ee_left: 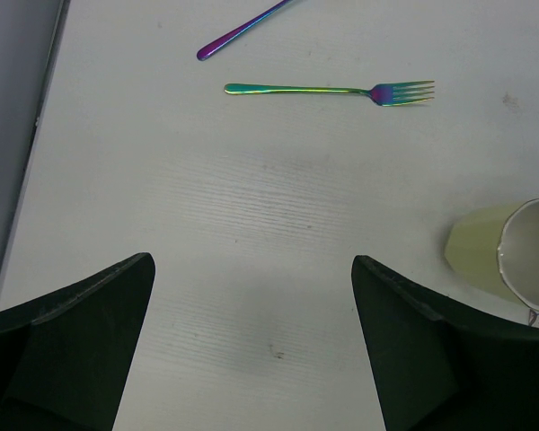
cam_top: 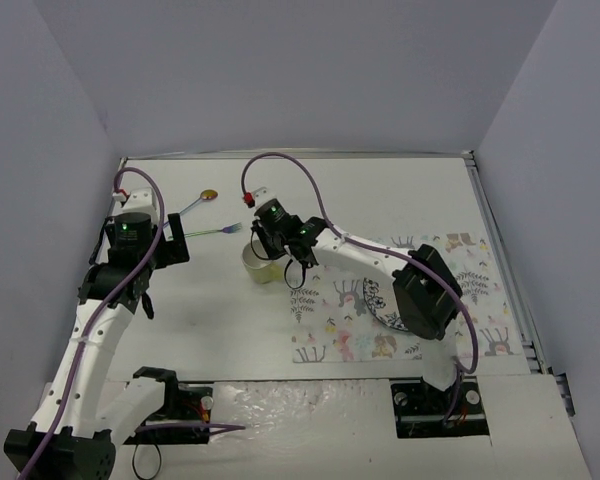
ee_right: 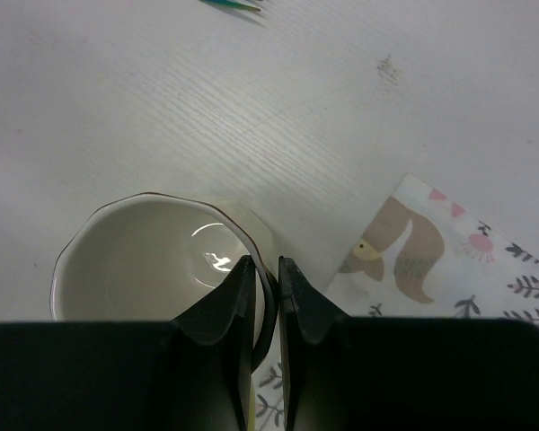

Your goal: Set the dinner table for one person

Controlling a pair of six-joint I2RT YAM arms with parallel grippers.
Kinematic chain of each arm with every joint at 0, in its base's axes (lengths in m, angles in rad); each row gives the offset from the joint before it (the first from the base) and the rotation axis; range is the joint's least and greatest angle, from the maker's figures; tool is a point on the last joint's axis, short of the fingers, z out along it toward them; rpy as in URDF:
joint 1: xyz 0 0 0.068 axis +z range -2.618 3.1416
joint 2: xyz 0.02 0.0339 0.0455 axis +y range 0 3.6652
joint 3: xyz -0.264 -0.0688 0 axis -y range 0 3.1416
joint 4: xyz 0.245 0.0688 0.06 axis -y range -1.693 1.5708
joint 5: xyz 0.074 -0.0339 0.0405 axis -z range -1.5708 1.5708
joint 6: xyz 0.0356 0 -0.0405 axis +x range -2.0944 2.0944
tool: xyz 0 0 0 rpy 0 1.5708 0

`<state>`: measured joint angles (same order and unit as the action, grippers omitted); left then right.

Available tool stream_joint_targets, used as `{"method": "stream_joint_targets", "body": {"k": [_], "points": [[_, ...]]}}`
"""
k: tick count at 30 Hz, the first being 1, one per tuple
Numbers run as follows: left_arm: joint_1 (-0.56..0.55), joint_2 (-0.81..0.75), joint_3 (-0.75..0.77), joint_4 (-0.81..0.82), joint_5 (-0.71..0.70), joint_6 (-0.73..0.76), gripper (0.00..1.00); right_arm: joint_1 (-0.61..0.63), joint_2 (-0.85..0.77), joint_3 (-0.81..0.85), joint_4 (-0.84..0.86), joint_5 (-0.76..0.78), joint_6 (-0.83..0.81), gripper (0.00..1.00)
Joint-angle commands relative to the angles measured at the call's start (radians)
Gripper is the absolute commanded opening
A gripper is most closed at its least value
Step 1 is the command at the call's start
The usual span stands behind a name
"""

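**Q:** Entry one: which step is in hand?

**A:** Cup placement, it is judged. The cup is pinched by its rim in the right gripper, with the jaws nearly closed on the cup wall. It is held just beside the left corner of the mat. The dinner table is spread beneath everything, from wall to wall.

**Q:** Left gripper?

**A:** The left gripper is held wide open above the tabletop, with nothing in it. A fork and a spoon are laid beyond it, at the far left.

**Q:** Next move?

**A:** The cup is probably to be carried to the mat and released upright. The cutlery would follow.

**Q:** Not made out?

**A:** Whether the cup is lifted or resting cannot be told. A plate on the mat is largely hidden by the right arm. The spoon's bowl is cut off in the left wrist view.
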<state>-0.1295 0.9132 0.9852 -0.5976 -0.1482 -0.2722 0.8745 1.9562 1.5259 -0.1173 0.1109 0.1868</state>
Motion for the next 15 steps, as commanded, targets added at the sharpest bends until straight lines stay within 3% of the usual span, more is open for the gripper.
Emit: {"method": "stream_joint_targets", "body": {"k": [1,9,15], "points": [[0.007,-0.021,0.010,0.029,0.011,0.013,0.88,-0.099,-0.265,-0.006,-0.031,0.076,-0.068,0.00],[0.005,-0.033,0.010,0.035,0.034,0.013,0.88,-0.391,-0.510,-0.136,-0.151,0.027,-0.168,0.00],[0.005,-0.037,0.006,0.038,0.056,0.010,0.88,-0.753,-0.618,-0.168,-0.200,-0.139,-0.326,0.00]]}}
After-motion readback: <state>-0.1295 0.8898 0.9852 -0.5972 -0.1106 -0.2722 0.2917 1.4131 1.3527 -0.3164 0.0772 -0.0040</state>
